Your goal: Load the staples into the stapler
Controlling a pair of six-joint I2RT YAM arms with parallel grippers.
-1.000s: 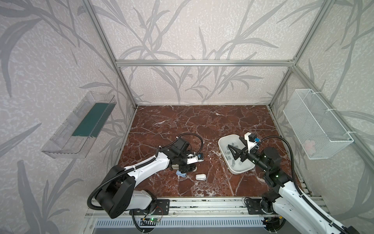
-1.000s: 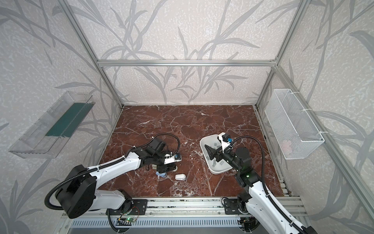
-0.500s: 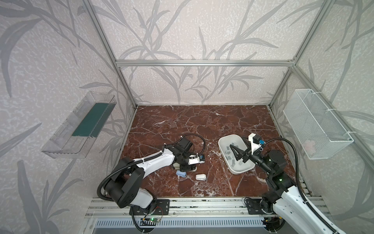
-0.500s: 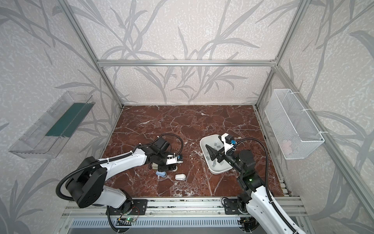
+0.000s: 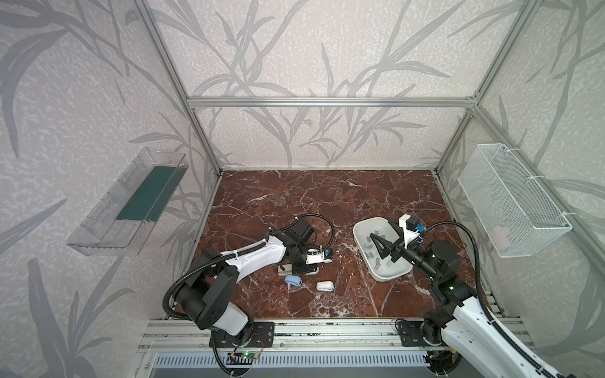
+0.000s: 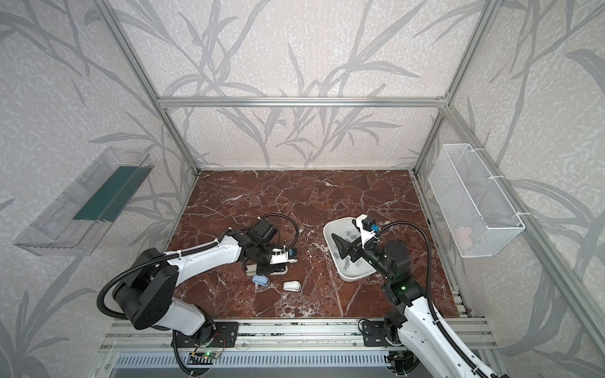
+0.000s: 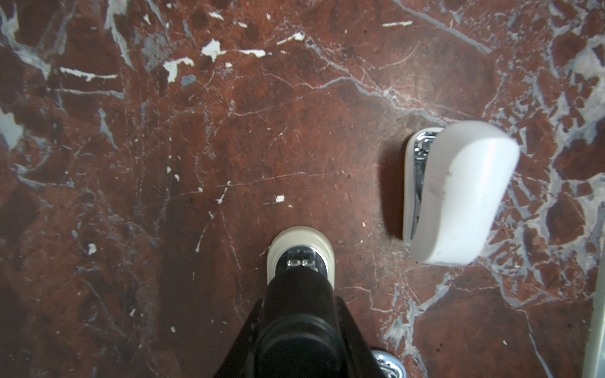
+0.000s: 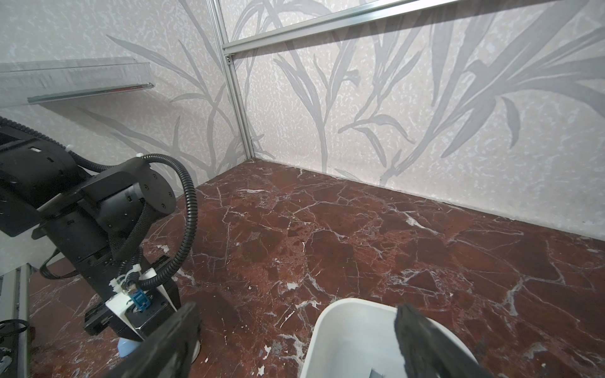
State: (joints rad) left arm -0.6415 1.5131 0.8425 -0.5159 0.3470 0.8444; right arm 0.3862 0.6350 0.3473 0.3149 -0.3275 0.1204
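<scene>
Lying loose in the white tray [image 5: 386, 278], the staples [image 5: 377, 261] are seen in both top views as small grey strips scattered over its bottom. The tray is set on the red marble tabletop [image 5: 327, 203], right of the middle. The right gripper [image 5: 383, 234] is held above the tray and pointed nearly level. Its fingers [image 8: 170, 340] are spread wide and empty. In the right wrist view one dark finger is seen outside the tray's rim [image 8: 327, 324] and the other over its inside.

The left gripper [image 5: 299, 270] is lowered onto the beige stapler [image 5: 284, 270], which lies flat on the tabletop left of the middle. In the left wrist view the black fingers [image 7: 299, 294] are drawn together on that stapler. Its rounded beige end [image 7: 301, 239], with a small metal plate, is left showing just beyond the fingertips.

Two more small staplers are seen near it, both clear of the gripper. A blue stapler [image 5: 293, 279] is placed just beside the beige one, on the side toward the arm bases. A white stapler [image 5: 324, 286] is turned on its side, so that its chrome inner part is exposed in the left wrist view [image 7: 458, 193]. All three staplers are well apart from the tray.
</scene>
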